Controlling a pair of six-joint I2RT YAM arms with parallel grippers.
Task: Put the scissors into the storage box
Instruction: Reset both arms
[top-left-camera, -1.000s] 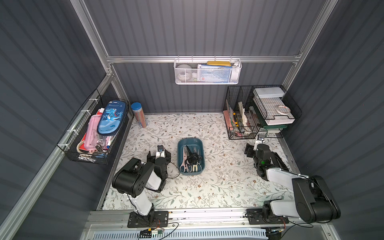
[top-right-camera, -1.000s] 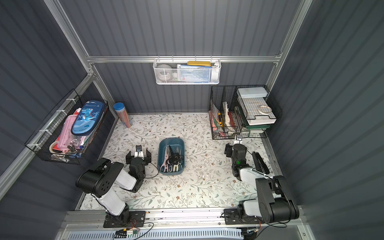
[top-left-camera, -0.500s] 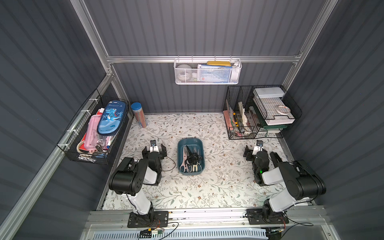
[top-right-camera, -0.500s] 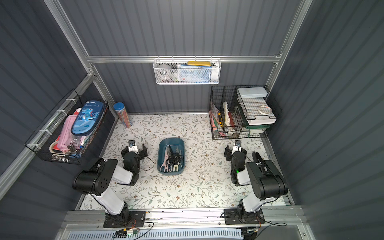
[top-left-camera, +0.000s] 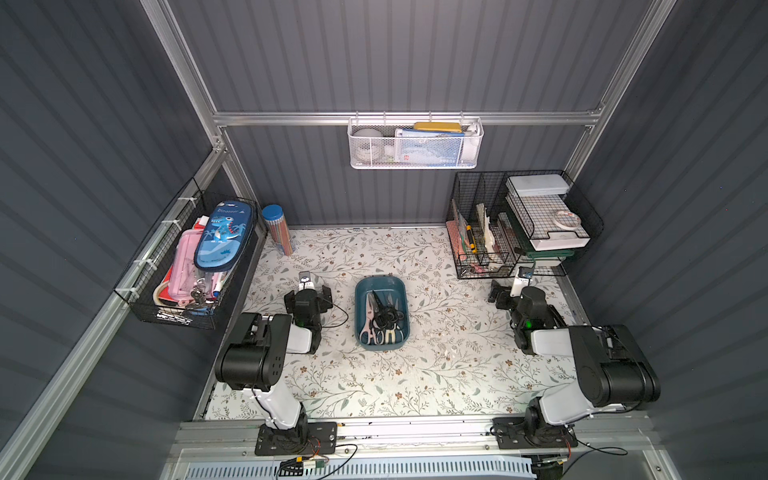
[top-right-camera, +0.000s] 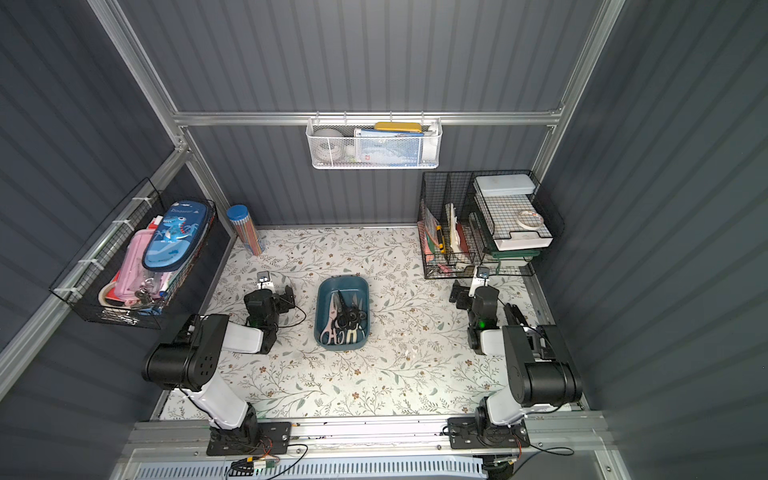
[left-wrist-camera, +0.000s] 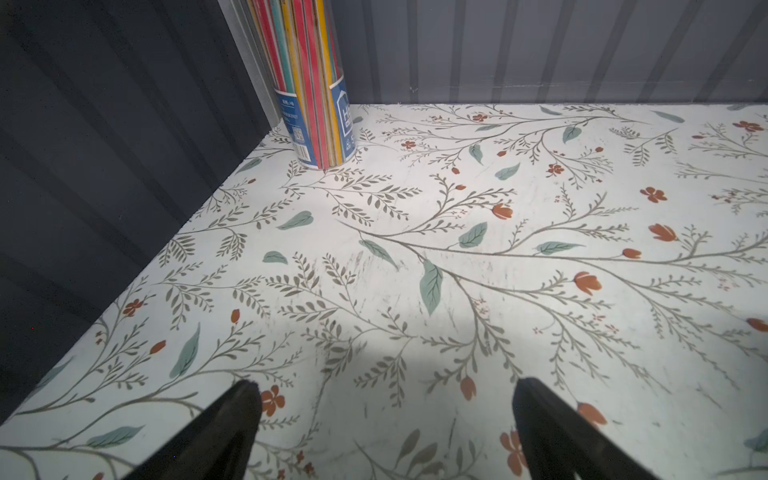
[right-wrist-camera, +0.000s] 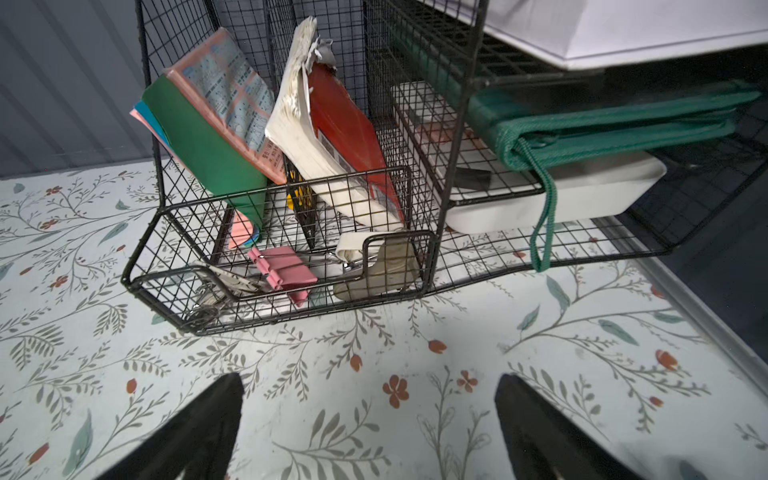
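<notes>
- In both top views, the scissors (top-left-camera: 382, 318) lie heaped inside the storage box (top-left-camera: 380, 279) at mid-table, handles toward its near end. No pair shows loose on the floral table (top-left-camera: 436, 374). The pile is tangled, so another reach into it would likely hook a handle loop and drag a neighbour over the low wall.
- Also from above, the left gripper (top-left-camera: 308, 294) sits near the box, and the right gripper (top-left-camera: 523, 300) sits beside the black wire rack (top-left-camera: 478, 266), well apart from the box. Both are spread wide and carry nothing. A sideways swing of the left arm could shove the light tub. The cable (top-left-camera: 340, 312) looping between arm and box could also catch its rim.
- In the left wrist view, the fingers (left-wrist-camera: 232, 419) gape over bare tabletop with nothing between them. The pencil tube (left-wrist-camera: 316, 104) stands ahead in the corner, and a forward push would probably topple it.
- In the right wrist view, the fingers (right-wrist-camera: 208, 419) are parted and empty just short of the rack's front tray. The tray holds a pink binder clip (right-wrist-camera: 282, 270) and a metal piece I cannot identify. A forward move risks snagging the wires, or mistaking that piece for scissors.
</notes>
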